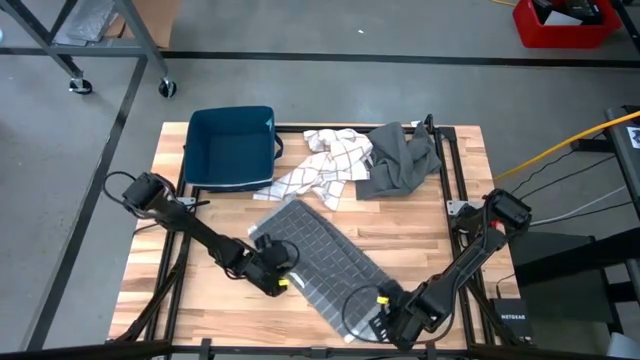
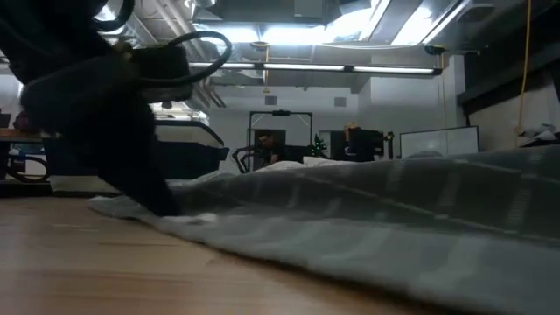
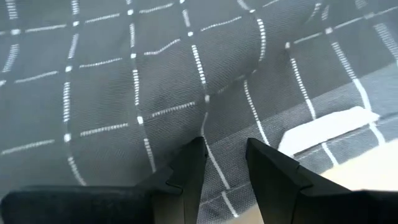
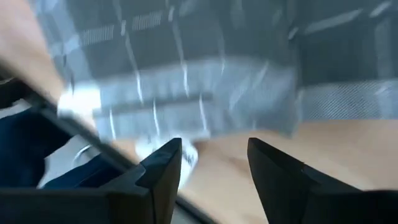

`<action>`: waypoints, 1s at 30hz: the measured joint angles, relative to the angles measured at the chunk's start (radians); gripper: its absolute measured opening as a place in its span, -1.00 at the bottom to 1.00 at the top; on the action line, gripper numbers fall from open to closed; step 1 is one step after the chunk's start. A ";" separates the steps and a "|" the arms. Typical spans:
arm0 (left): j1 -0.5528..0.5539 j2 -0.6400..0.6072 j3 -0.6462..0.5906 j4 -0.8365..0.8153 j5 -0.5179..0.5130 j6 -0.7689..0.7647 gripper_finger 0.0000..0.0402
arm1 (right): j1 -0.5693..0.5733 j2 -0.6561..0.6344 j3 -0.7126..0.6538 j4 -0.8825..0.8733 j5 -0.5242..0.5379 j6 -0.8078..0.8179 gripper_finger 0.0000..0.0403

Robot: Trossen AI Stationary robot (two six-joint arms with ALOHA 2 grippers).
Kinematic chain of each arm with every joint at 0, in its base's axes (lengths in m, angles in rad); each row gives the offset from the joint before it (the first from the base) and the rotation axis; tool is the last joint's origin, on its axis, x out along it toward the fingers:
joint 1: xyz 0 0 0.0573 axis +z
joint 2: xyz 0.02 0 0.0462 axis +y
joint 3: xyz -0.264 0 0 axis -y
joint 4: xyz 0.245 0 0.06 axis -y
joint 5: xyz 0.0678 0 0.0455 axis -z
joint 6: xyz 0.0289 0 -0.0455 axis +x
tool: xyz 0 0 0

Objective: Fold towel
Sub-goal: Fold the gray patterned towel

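Note:
A grey towel (image 1: 325, 265) with a thin white check lies spread flat on the wooden table, running slantwise from the middle toward the near right. My left gripper (image 1: 278, 278) stands at its near left edge. In the left wrist view it (image 3: 225, 155) slants down over the cloth (image 3: 155, 81) beside a white label (image 3: 323, 127), fingers a little apart. My right gripper (image 1: 393, 322) is at the towel's near right corner. In the right wrist view it (image 4: 214, 155) is open over bare wood, the towel's edge (image 4: 186, 81) just beyond its fingertips. My left gripper has its fingertips (image 3: 193, 158) down at the towel's top surface, close to the hemmed edge, slanting down from the table's left. I cannot tell whether they touch the cloth, and nothing is pinched between them.
A dark blue bin (image 1: 232, 148) stands at the far left of the table. A white checked cloth (image 1: 325, 170) and a dark grey cloth (image 1: 400, 160) lie bunched at the far middle. In the low view a dark arm (image 2: 131, 131) comes down at the towel's edge (image 2: 376, 210).

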 joint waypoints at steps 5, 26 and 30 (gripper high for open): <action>-0.010 -0.061 -0.001 -0.251 0.014 -0.004 -0.43 | 0.000 0.055 0.000 0.200 0.038 -0.030 -0.09; -0.137 -0.366 -0.006 0.047 0.052 0.089 -0.43 | -0.065 0.029 0.008 0.164 0.074 -0.632 -0.09; -0.156 -0.329 -0.005 0.220 0.091 0.241 -0.43 | -0.109 0.029 0.008 0.105 -0.014 -0.851 -0.09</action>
